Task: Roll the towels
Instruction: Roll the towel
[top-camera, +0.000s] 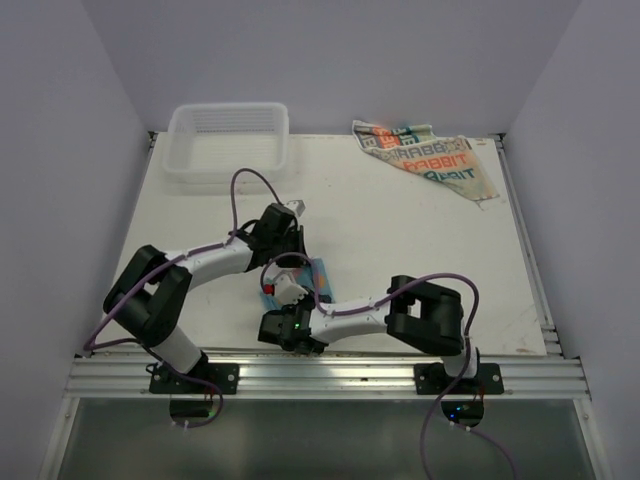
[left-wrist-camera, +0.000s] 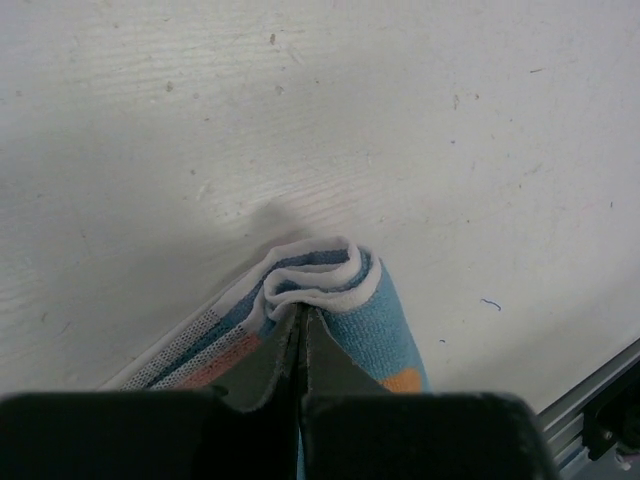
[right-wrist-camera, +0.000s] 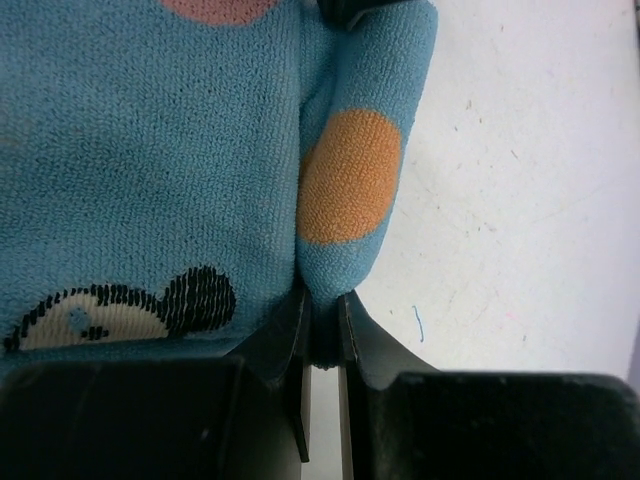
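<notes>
Blue towel on the bench well in front of the basket, right gripper jaws clamped on its fold, left gripper jaws together at its rolled end, cream towel lying right of the basket.

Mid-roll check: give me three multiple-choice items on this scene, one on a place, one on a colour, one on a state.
1. Where does the cream towel lie?
A. far right of the table
B. near left edge
C. between the grippers

2. What colour is the dot just beyond the right gripper?
A. green
B. orange
C. purple

3. How is the right gripper?
A. wide open
B. shut on nothing
C. shut on the blue towel

Answers:
1 A, the top view shows it spread by the far right corner.
2 B, an orange dot sits on the fold in the right wrist view.
3 C, a fold of cloth is pinched between its fingers.
</notes>
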